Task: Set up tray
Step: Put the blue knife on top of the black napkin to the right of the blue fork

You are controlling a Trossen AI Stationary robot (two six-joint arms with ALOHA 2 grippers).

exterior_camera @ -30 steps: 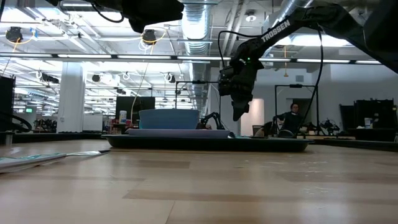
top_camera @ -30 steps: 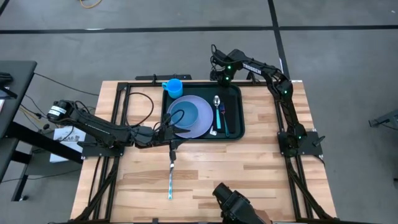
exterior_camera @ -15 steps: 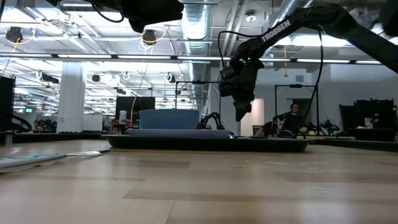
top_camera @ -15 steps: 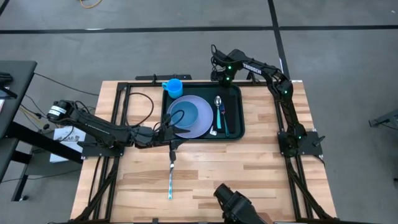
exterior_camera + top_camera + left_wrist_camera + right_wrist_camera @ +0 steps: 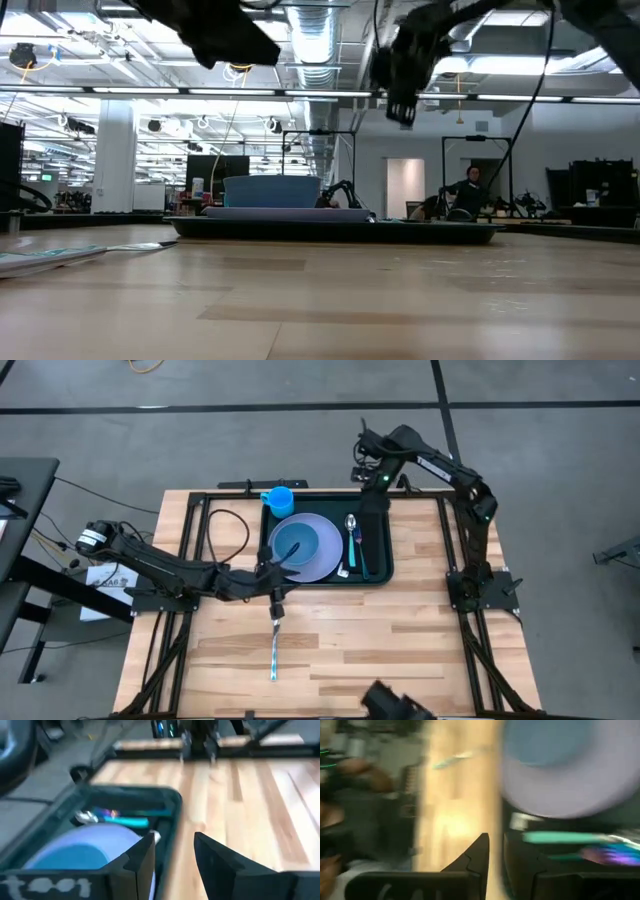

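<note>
On the far half of the wooden table [image 5: 400, 620], near its far edge, the dark green tray [image 5: 377, 565] is lying flat, and it is carrying a lavender plate [image 5: 318, 555] with a blue bowl [image 5: 290, 545] on it, a spoon [image 5: 349, 525] and teal-handled cutlery [image 5: 362, 555] along its right side, and a blue cup [image 5: 279, 498] at its far left corner. From the low view the tray is showing only as a dark band, and the cutlery is hiding behind its rim. The left gripper [image 5: 277, 582] is hovering at the tray's near left corner, and its fingers [image 5: 142, 857] are standing apart with nothing between them. The right gripper [image 5: 371, 495] is hanging high over the tray's far right corner; its fingers [image 5: 480, 852] are looking slightly apart, with nothing between them, but the right wrist view is much smeared. A knife with a teal handle [image 5: 275, 645] is lying alone on the bare wood toward the near edge. At the near edge a dark operator's hand control is partly cut off. Beyond the table a large hall with ceiling lights and ducts is showing, and a person [image 5: 468, 195] is sitting far back.
</note>
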